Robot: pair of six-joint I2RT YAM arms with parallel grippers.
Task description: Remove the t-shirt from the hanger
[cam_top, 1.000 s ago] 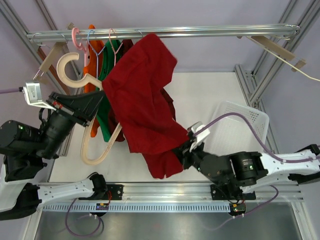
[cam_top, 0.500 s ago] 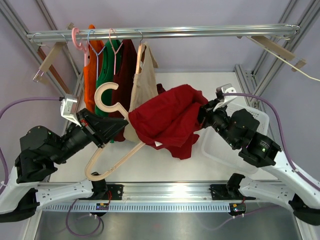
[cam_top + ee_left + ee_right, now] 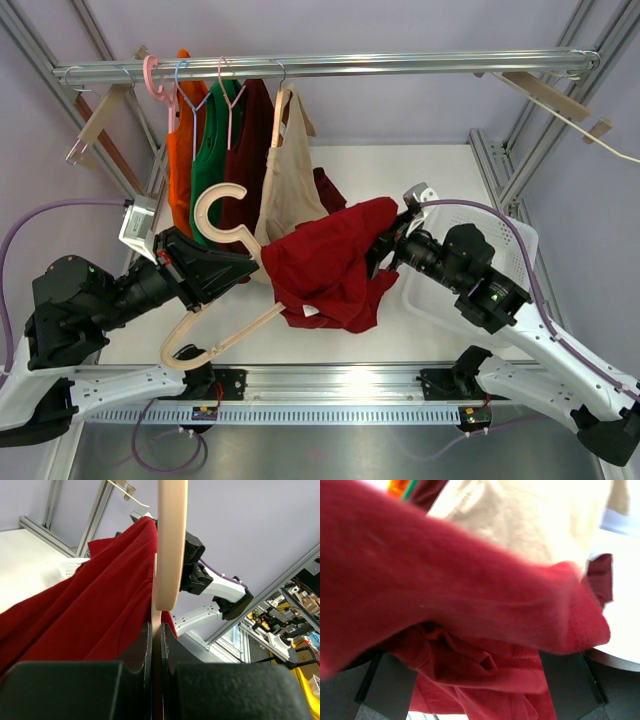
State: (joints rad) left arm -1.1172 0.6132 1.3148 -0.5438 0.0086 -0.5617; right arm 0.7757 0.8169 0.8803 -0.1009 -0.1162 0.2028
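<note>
Left gripper was clamped shut on the neck of the wooden hanger, hook up toward the rail, long axis slanting from near-left to far-right above the table. The red t-shirt hung bunched in mid-air between the arms, one edge against the hanger's far arm, its bulk stretched rightward. Right gripper stood with fingers wide apart, cloth draped across and between them.
</note>
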